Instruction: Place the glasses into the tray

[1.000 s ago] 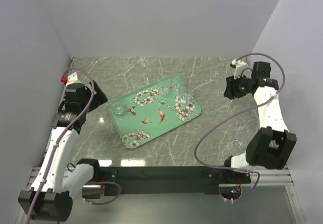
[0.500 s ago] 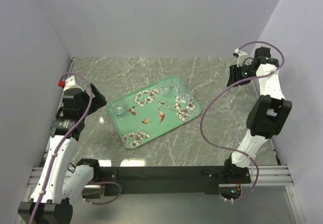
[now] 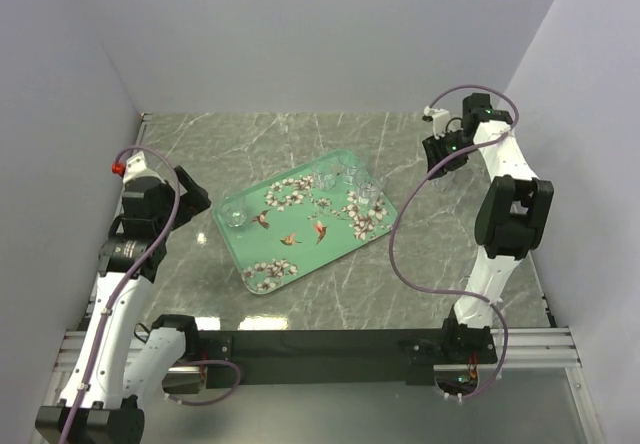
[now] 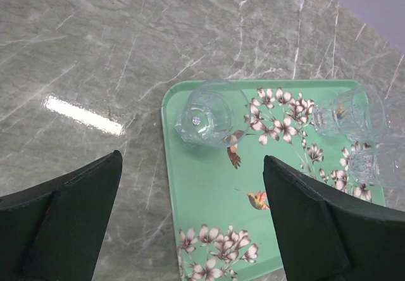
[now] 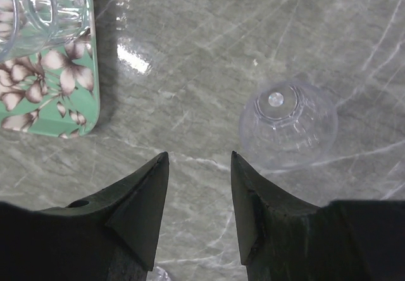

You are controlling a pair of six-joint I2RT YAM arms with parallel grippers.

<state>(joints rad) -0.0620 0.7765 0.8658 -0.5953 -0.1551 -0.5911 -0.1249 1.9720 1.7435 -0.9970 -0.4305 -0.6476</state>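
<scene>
My left end effector (image 4: 191, 161) is spread wide and empty above the table just left of the glossy mint-green tray (image 4: 199, 195). A faceted clear tumbler (image 4: 212, 113) stands in one rounded corner of it, with three more glasses (image 4: 348, 111) further along. My right end effector (image 5: 199, 159) is partly open and grips nothing. A round clear glass (image 5: 288, 124) sits on the grey marbled table (image 5: 190, 53) just ahead of it, outside the tray.

The grey marbled table (image 3: 330, 134) carries the mint-green tray (image 3: 300, 222) near its centre; in the right wrist view, one clear glass (image 5: 288, 126) stands on the bare surface at the tray corner's 3 o'clock.
</scene>
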